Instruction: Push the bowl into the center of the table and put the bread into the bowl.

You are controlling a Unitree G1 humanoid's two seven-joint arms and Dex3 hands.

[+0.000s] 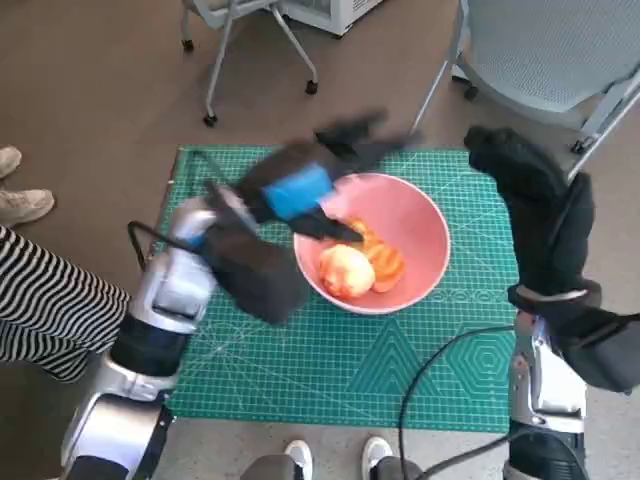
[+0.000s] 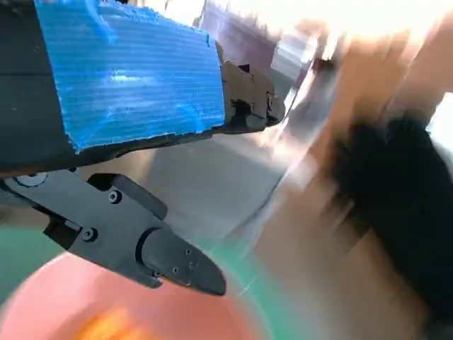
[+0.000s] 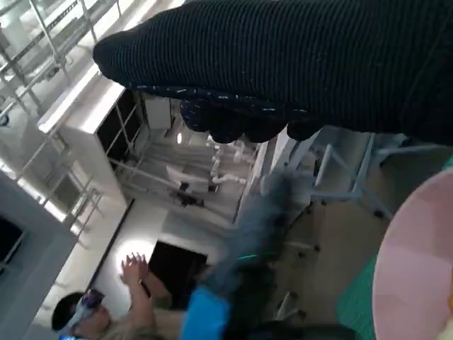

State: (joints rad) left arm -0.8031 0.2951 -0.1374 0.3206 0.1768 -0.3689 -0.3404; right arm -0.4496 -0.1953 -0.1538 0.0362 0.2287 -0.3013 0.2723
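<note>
A pink bowl [image 1: 420, 215] stands on the green cutting mat [image 1: 330, 370], a little right of its middle. Orange-brown bread [image 1: 350, 268] lies inside it, towards its near left side. My left hand [image 1: 300, 190], motion-blurred, hovers over the bowl's left rim with fingers spread and nothing in it. In the left wrist view its fingers [image 2: 170, 258] hang above the bowl [image 2: 49, 297] and a blur of bread [image 2: 106, 326]. My gloved right hand [image 1: 530, 195] is raised just right of the bowl, holding nothing. The right wrist view shows the glove [image 3: 297, 64] and the bowl's rim [image 3: 417, 262].
Office chairs stand beyond the table at the back right [image 1: 560, 50] and back left [image 1: 240, 20]. A person's striped leg [image 1: 50, 300] and shoes [image 1: 20, 200] are at the left. Feet [image 1: 300, 455] show at the near edge. A person [image 3: 106, 312] appears in the right wrist view.
</note>
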